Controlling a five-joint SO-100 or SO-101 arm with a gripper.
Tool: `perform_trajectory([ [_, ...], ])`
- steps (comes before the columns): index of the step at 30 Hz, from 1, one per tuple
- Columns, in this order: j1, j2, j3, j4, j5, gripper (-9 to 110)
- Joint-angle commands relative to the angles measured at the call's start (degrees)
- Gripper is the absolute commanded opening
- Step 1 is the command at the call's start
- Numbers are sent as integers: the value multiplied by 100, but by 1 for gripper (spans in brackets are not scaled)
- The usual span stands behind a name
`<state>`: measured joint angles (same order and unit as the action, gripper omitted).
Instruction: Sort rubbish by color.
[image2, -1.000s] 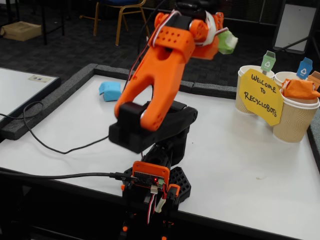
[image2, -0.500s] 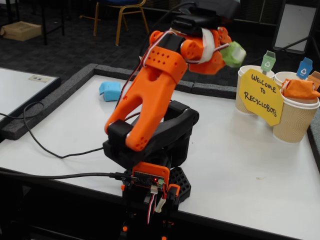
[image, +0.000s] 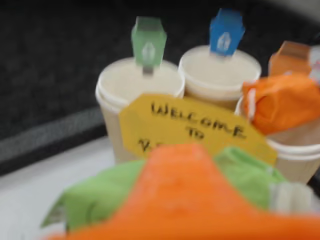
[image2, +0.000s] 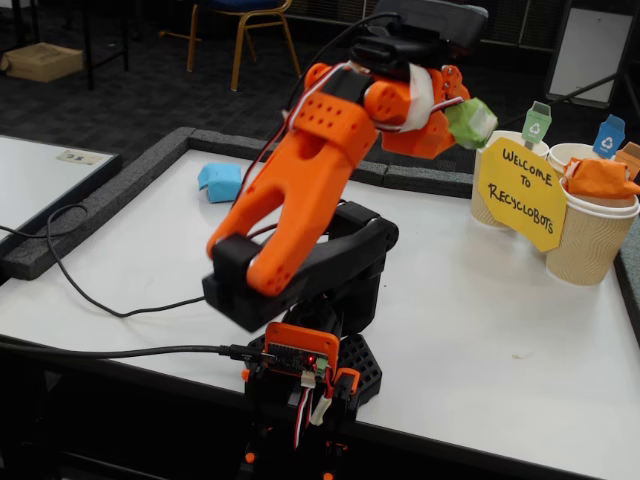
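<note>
1. Fingers of the gripper are closed around green rubbish, held aloft near the green-tagged cup; drop pending.
2. Orange rubbish already sits in its cup; blue rubbish waits on the table.

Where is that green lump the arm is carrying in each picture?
Wrist view: the green lump fills the bottom, partly behind the orange tool, in front of the yellow sign.
Fixed view: the green lump is up high, right of centre, at the arm's tip, just left of the yellow sign.
Shared landmark: the yellow sign, with the cup with the green tag behind it.
</note>
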<state>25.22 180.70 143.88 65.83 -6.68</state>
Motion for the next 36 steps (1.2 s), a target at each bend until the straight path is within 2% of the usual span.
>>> perform_trajectory([
  [1, -149, -1617, -1564, -448, -79, 0],
  [8, -193, -4623, -3955, -659, -97, 0],
  [14, -272, -6469, -5730, -475, -97, 0],
  [21, -510, -7682, -6829, -439, -97, 0],
  [36, -404, -9554, -8016, -650, -35, 0],
])
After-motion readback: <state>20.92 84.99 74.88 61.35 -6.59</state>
